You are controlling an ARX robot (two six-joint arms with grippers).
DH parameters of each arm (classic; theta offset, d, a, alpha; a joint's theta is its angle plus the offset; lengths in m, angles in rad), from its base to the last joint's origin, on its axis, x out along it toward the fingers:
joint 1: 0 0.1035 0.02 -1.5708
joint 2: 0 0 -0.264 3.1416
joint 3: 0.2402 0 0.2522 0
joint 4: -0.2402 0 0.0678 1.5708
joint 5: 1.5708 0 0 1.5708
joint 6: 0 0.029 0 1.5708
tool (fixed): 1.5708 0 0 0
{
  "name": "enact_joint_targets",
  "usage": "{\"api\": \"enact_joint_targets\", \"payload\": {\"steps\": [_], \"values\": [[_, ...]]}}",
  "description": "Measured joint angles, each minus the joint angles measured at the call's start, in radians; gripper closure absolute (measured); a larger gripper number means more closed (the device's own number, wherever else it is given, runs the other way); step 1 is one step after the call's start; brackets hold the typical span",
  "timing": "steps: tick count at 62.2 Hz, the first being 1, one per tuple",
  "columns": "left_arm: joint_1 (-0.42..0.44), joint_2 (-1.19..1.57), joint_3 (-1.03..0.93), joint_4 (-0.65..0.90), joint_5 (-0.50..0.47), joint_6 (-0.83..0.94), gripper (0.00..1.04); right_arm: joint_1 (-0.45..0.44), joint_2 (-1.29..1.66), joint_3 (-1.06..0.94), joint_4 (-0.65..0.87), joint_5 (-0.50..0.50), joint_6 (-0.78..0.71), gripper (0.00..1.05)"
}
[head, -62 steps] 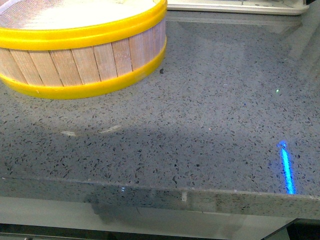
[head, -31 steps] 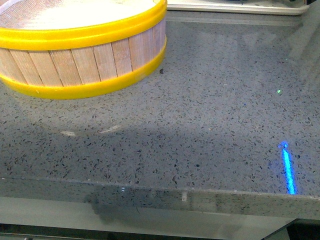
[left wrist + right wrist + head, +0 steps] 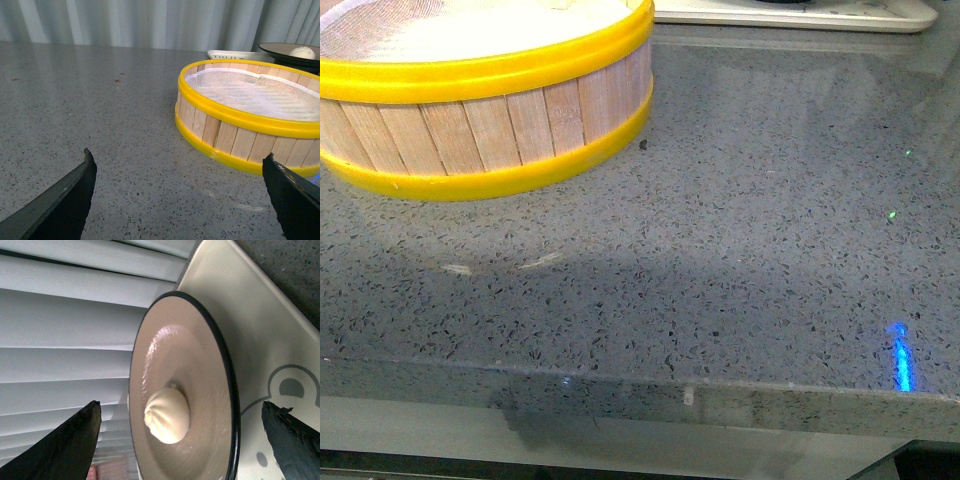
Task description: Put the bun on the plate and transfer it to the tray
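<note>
Your right gripper (image 3: 180, 440) is spread wide with nothing between its fingers; it faces the plate (image 3: 200, 365), which rests on the white tray (image 3: 260, 330), and the bun (image 3: 167, 415) sits near the middle of that plate. Your left gripper (image 3: 182, 192) is also wide open and empty, low over the grey speckled counter (image 3: 100, 125), with the yellow-rimmed wooden steamer basket (image 3: 240, 135) ahead of it

Worktop (image 3: 740, 250): bare speckled stretch, front and right, passable | Obstacle: steamer basket (image 3: 480, 110), rear left | Obstacle: tray (image 3: 260, 340), rear edge, carrying plate (image 3: 200, 390) with bun (image 3: 167, 415)
</note>
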Motion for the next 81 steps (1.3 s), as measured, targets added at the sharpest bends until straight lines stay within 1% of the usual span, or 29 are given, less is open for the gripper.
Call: {"api": "enact_joint_targets", "payload": {"steps": [9, 17, 22, 24, 27, 32, 34, 36, 38, 39, 41, 42, 43, 45, 47, 50, 54, 62, 63, 65, 66, 68, 69, 70, 74, 78, 79, 81], "values": [[0.000, 0.000, 0.000, 0.000, 0.000, 0.000, 0.07, -0.032, -0.140, -0.179, 0.098, 0.011, -0.024, 0.09], [0.000, 0.000, 0.000, 0.000, 0.000, 0.000, 0.07, -0.084, -0.322, -0.409, 0.214, 0.039, -0.117, 0.09], [0.000, 0.000, 0.000, 0.000, 0.000, 0.000, 0.07, -0.133, -0.542, -0.681, 0.310, 0.117, -0.259, 0.09], [0.000, 0.000, 0.000, 0.000, 0.000, 0.000, 0.07, -0.157, -0.661, -0.825, 0.348, 0.160, -0.349, 0.09], [0.000, 0.000, 0.000, 0.000, 0.000, 0.000, 0.07, -0.183, -0.791, -0.978, 0.383, 0.190, -0.459, 0.09], [0.000, 0.000, 0.000, 0.000, 0.000, 0.000, 0.07, -0.197, -0.922, -1.142, 0.418, 0.232, -0.583, 0.09], [0.000, 0.000, 0.000, 0.000, 0.000, 0.000, 0.07, -0.197, -0.963, -1.197, 0.427, 0.251, -0.619, 0.09], [0.000, 0.000, 0.000, 0.000, 0.000, 0.000, 0.07, -0.197, -1.046, -1.312, 0.444, 0.287, -0.727, 0.09], [0.000, 0.000, 0.000, 0.000, 0.000, 0.000, 0.07, -0.194, -1.102, -1.389, 0.462, 0.324, -0.793, 0.09], [0.000, 0.000, 0.000, 0.000, 0.000, 0.000, 0.07, -0.192, -1.145, -1.443, 0.481, 0.358, -0.861, 0.09], [0.000, 0.000, 0.000, 0.000, 0.000, 0.000, 0.07, -0.188, -1.186, -1.492, 0.509, 0.396, -0.913, 0.09], [0.000, 0.000, 0.000, 0.000, 0.000, 0.000, 0.07, -0.184, -1.213, -1.522, 0.530, 0.422, -0.969, 0.09], [0.000, 0.000, 0.000, 0.000, 0.000, 0.000, 0.07, -0.182, -1.226, -1.537, 0.542, 0.428, -0.979, 0.09], [0.000, 0.000, 0.000, 0.000, 0.000, 0.000, 0.07, -0.172, -1.276, -1.589, 0.588, 0.480, -1.069, 0.09], [0.000, 0.000, 0.000, 0.000, 0.000, 0.000, 0.07, -0.161, -1.320, -1.635, 0.625, 0.497, -1.159, 0.09], [0.000, 0.000, 0.000, 0.000, 0.000, 0.000, 0.07, -0.141, -1.377, -1.678, 0.619, 0.507, -1.255, 0.09], [0.000, 0.000, 0.000, 0.000, 0.000, 0.000, 0.07, -0.108, -1.444, -1.723, 0.581, 0.521, -1.319, 0.09], [0.000, 0.000, 0.000, 0.000, 0.000, 0.000, 0.07, -0.034, -1.536, -1.785, 0.595, 0.541, -1.416, 0.09], [0.000, 0.000, 0.000, 0.000, 0.000, 0.000, 0.07, -0.030, -1.549, -1.788, 0.585, 0.525, -1.409, 0.10], [0.000, 0.000, 0.000, 0.000, 0.000, 0.000, 0.07, -0.026, -1.587, -1.790, 0.533, 0.440, -1.369, 0.17], [0.000, 0.000, 0.000, 0.000, 0.000, 0.000, 0.07, -0.025, -1.591, -1.790, 0.528, 0.431, -1.369, 0.18], [0.000, 0.000, 0.000, 0.000, 0.000, 0.000, 0.07, -0.020, -1.619, -1.796, 0.496, 0.377, -1.318, 0.24], [0.000, 0.000, 0.000, 0.000, 0.000, 0.000, 0.07, -0.017, -1.630, -1.800, 0.486, 0.365, -1.299, 0.26], [0.000, 0.000, 0.000, 0.000, 0.000, 0.000, 0.07, -0.013, -1.640, -1.802, 0.478, 0.361, -1.288, 0.29], [0.000, 0.000, 0.000, 0.000, 0.000, 0.000, 0.07, 0.042, -1.676, -1.812, 0.452, 0.423, -1.241, 0.40], [0.000, 0.000, 0.000, 0.000, -0.001, 0.000, 0.07, 0.075, -1.707, -1.820, 0.431, 0.436, -1.213, 0.50], [0.000, 0.000, 0.000, 0.000, 0.000, 0.000, 0.07, 0.076, -1.710, -1.821, 0.430, 0.436, -1.212, 0.51], [0.000, 0.000, 0.000, 0.000, 0.000, 0.000, 0.07, 0.083, -1.725, -1.825, 0.419, 0.435, -1.206, 0.57]]}}
